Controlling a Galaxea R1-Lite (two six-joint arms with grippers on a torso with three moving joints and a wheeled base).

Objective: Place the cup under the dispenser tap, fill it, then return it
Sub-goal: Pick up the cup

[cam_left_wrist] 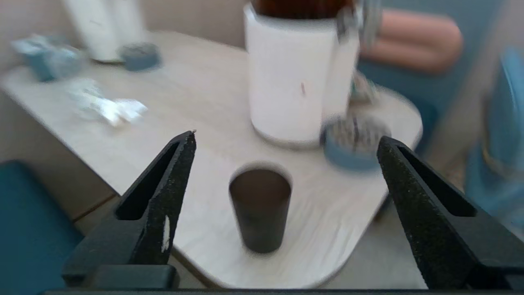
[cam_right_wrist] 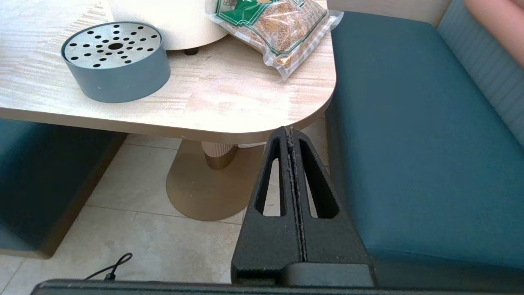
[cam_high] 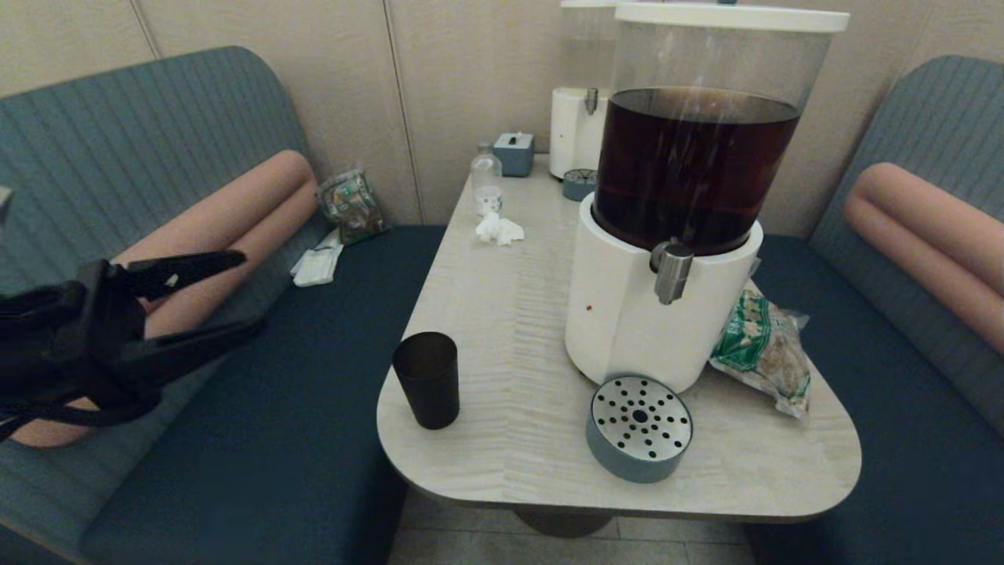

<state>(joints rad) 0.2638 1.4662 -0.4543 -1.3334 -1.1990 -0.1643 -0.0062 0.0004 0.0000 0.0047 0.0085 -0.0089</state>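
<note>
My left pincer [cam_high: 247, 294], at the head view's left edge, gapes wide and empty to take the small matte black tapered cup [cam_high: 426, 380] standing lower centre, well apart from the stubby brushed-steel dispenser tap [cam_high: 671, 271]; my right pincer [cam_right_wrist: 291, 135] rests closed, empty.

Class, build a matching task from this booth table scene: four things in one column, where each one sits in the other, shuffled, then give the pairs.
1. cup
2. drip tray
3. snack bag
4. crumpled tissue

A. beside the clear bottle
B. right of the dispenser base
C. table's left front edge
D. below the dispenser tap

Pairs: 1-C, 2-D, 3-B, 4-A
</note>
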